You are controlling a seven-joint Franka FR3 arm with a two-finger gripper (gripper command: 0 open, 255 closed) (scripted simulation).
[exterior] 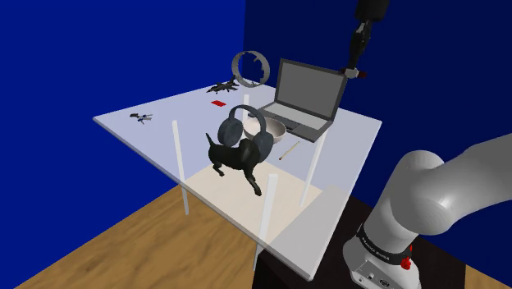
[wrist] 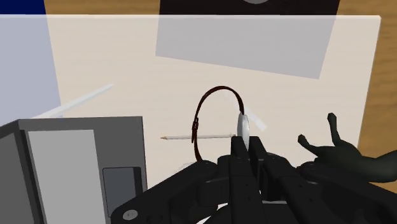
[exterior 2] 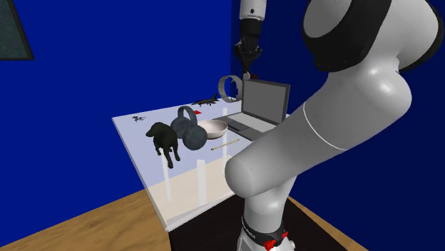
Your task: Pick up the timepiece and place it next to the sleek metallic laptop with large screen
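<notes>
Wristwatch (wrist: 242,125) pinched in gripper (wrist: 247,145), aloft over laptop (exterior: 308,103).

Gripper in upper right of shoulder view, well clear of worktop (exterior: 164,131), above the open grey laptop's screen. Fingers pressed onto the white case; dark brown strap looped out free beyond the tips. Judged light; case rigid and probably slick, strap limp and prone to swing. Narrow-looking hold at case edge, so risk of slip or twist on a fast move. Case, not strap, the right place to grip. Likely landing spot: bare worktop right of laptop in shoulder view. Other side crowded by bowl (exterior: 275,129), headphones (exterior: 244,127) and dog figurine (exterior: 238,156).
</notes>
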